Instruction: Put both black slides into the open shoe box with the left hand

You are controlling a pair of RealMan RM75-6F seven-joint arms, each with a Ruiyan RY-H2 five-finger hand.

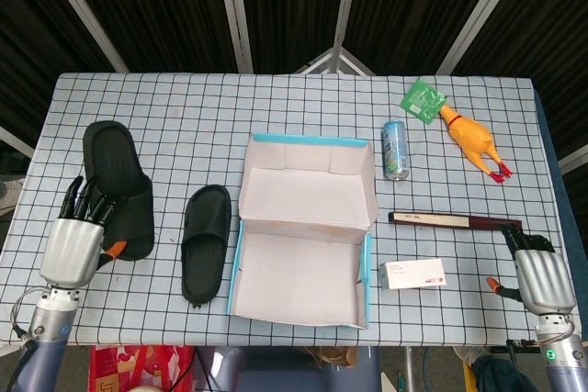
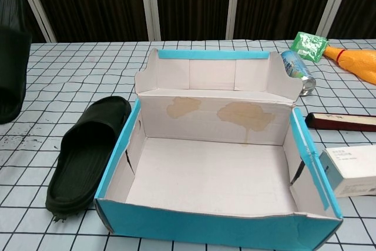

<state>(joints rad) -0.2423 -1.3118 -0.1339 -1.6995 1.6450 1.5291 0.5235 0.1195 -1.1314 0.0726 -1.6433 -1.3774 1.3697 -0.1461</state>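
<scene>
My left hand [image 1: 73,243] grips one black slide [image 1: 115,185] at the table's left side, fingers over its strap. In the chest view this slide [image 2: 12,51] hangs high at the left edge, lifted off the table; the hand itself does not show there. The second black slide [image 1: 204,240] lies flat on the cloth just left of the open shoe box [image 1: 308,140], also seen as the slide [image 2: 88,151] beside the box's blue wall [image 2: 117,151]. The box holds nothing. My right hand [image 1: 544,277] rests at the table's front right corner with its fingers curled in and nothing in them.
Right of the box lie a white carton [image 1: 413,274] and a long dark case [image 1: 455,220]. Further back stand a blue can [image 1: 395,149], a green packet [image 1: 423,98] and a yellow rubber chicken [image 1: 473,142]. The checked cloth [image 1: 165,117] covers the table.
</scene>
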